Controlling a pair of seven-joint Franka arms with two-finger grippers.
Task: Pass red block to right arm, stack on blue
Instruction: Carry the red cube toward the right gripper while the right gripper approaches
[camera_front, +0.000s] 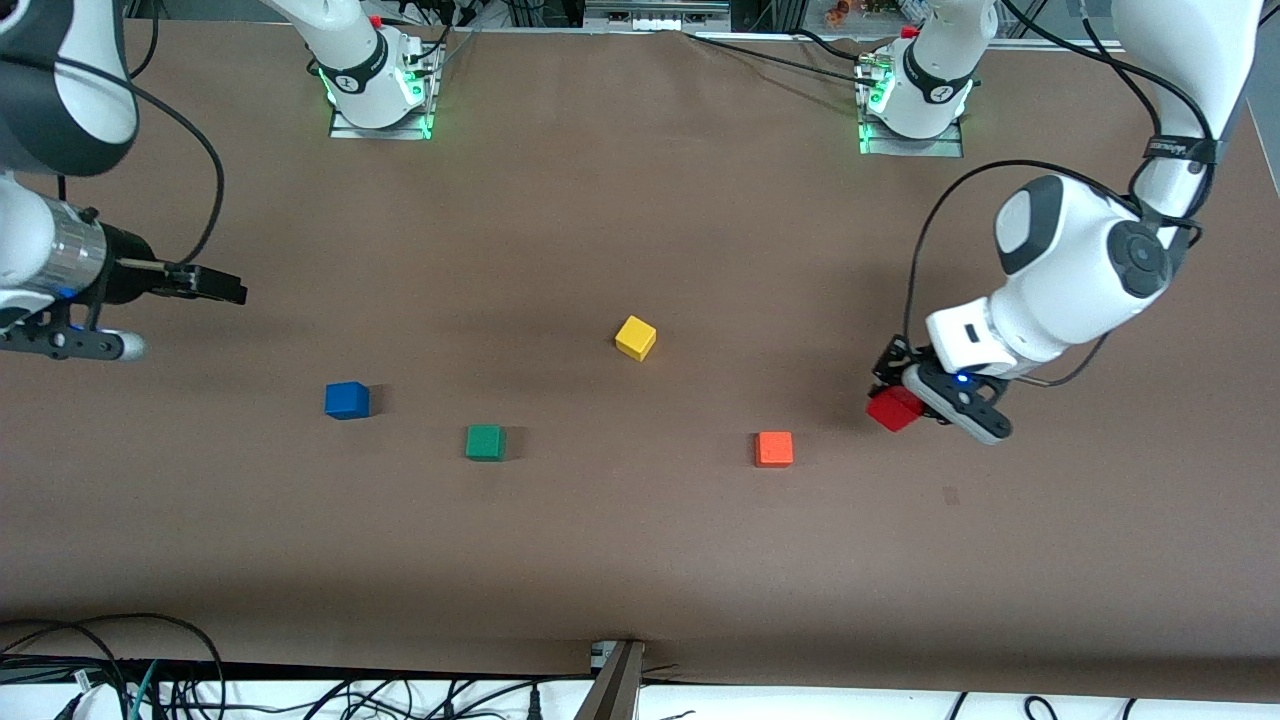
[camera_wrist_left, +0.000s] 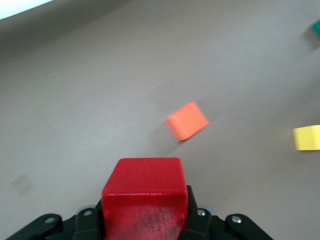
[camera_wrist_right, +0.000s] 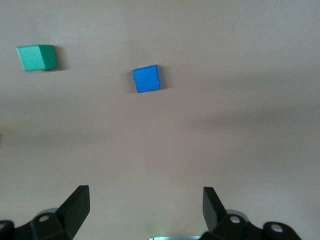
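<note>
My left gripper (camera_front: 893, 405) is shut on the red block (camera_front: 893, 409), held well above the table toward the left arm's end, beside the orange cube (camera_front: 774, 449). In the left wrist view the red block (camera_wrist_left: 145, 192) fills the space between the jaws. The blue cube (camera_front: 346, 400) sits on the table toward the right arm's end; it shows too in the right wrist view (camera_wrist_right: 146, 79). My right gripper (camera_front: 222, 285) hangs open and empty above the table's edge at the right arm's end, and the right wrist view shows its fingertips (camera_wrist_right: 79, 200) wide apart.
A green cube (camera_front: 485, 442) lies beside the blue one, slightly nearer the front camera. A yellow cube (camera_front: 635, 337) rests near the table's middle. The orange cube (camera_wrist_left: 187, 120) lies close to the held block. Brown table surface surrounds them all.
</note>
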